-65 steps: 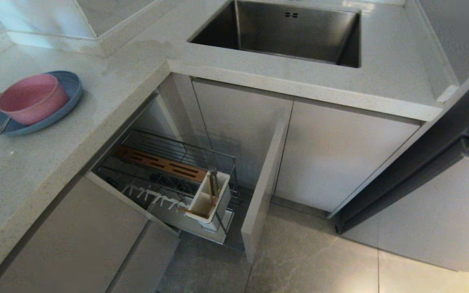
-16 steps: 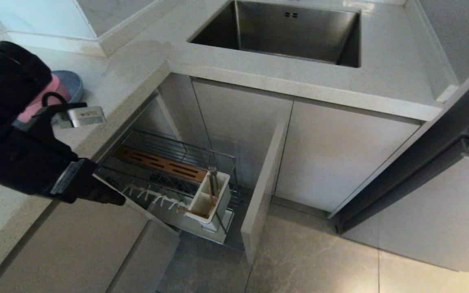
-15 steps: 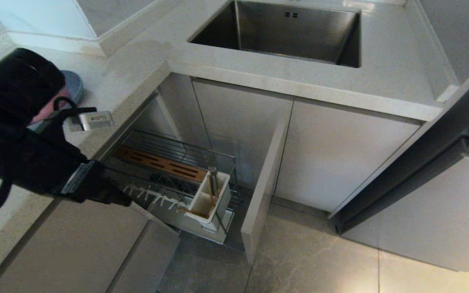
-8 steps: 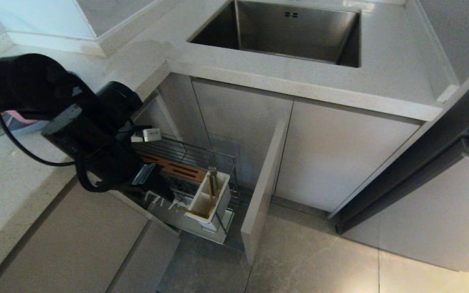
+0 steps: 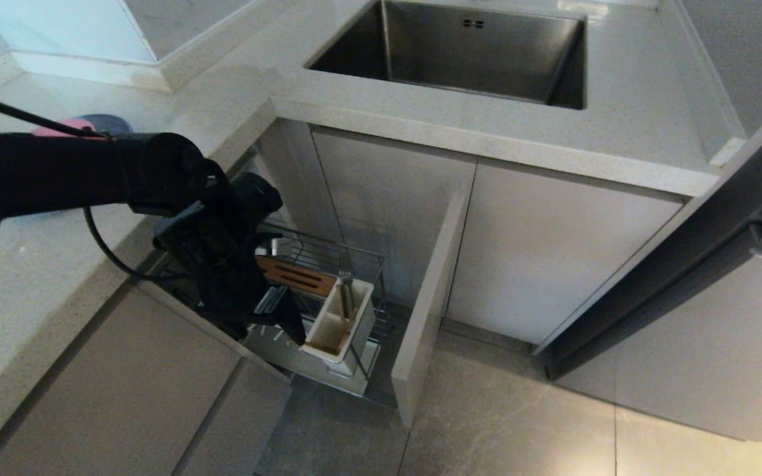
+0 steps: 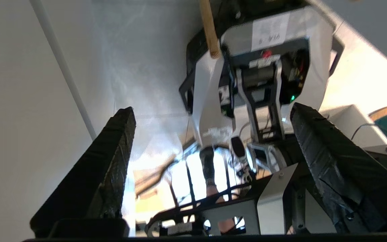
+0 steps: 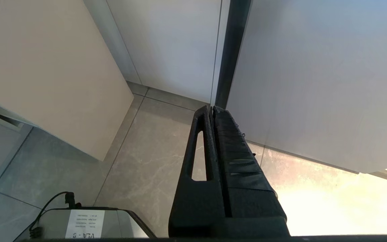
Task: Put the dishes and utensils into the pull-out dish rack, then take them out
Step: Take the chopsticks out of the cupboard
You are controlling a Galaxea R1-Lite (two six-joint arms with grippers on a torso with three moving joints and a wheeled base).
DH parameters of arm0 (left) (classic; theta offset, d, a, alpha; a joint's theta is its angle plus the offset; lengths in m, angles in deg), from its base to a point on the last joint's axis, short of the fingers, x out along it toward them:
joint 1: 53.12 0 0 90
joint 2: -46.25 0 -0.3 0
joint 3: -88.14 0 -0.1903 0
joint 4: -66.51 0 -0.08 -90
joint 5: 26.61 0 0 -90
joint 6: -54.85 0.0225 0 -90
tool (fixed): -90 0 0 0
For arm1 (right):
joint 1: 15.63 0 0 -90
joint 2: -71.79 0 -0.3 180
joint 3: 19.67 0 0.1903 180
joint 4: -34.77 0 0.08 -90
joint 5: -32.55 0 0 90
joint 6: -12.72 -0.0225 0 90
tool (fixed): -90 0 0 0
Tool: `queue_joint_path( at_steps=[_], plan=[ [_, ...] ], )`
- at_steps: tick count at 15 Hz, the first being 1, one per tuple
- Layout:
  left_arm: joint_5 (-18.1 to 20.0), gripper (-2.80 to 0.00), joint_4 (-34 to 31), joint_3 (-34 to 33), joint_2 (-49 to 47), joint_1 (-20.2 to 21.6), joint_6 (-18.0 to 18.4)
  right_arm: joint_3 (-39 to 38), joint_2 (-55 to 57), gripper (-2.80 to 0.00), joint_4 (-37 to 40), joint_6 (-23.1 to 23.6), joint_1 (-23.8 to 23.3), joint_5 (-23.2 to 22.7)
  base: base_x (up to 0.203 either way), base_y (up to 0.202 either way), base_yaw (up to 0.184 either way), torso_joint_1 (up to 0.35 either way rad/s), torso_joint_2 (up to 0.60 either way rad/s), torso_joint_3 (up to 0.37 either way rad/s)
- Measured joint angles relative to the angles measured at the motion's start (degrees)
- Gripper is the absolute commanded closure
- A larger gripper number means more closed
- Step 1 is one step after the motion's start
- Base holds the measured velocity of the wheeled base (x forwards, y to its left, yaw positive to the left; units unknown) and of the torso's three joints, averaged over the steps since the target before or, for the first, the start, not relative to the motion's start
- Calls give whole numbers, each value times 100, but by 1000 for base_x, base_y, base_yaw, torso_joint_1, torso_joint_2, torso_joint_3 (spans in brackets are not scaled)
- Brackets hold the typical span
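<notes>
1. Jaws of the left gripper [image 5: 288,322] stand spread, empty, beside the white two-compartment utensil box [image 5: 341,324] in the chrome wire pull-out dish rack [image 5: 361,264], likely for unloading.
2. Silver metal fork [image 5: 345,281] and light wooden chopsticks [image 5: 340,311] stand upright in that box.
3. Right gripper [image 7: 212,111] hangs parked over the floor, jaws pressed together.

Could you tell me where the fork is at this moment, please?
In the head view the fork stands upright in the white utensil box at the front of the pull-out dish rack, just right of the left gripper.
</notes>
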Motion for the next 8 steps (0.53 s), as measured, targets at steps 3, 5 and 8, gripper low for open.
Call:
queue_joint_path(
  at_steps=[3, 5, 8],
  plan=[
    [-7, -280, -32, 141, -206, 0, -69, 0, 0, 0, 0, 0, 0, 0, 0, 0, 0, 0, 0, 0],
    [0, -280, -97, 277, -361, -9, -68, 0, 0, 0, 0, 0, 0, 0, 0, 0, 0, 0, 0, 0],
    [20, -280, -209, 471, -618, -45, -71, 0, 0, 0, 2, 0, 0, 0, 0, 0, 0, 0, 0, 0]
  ],
)
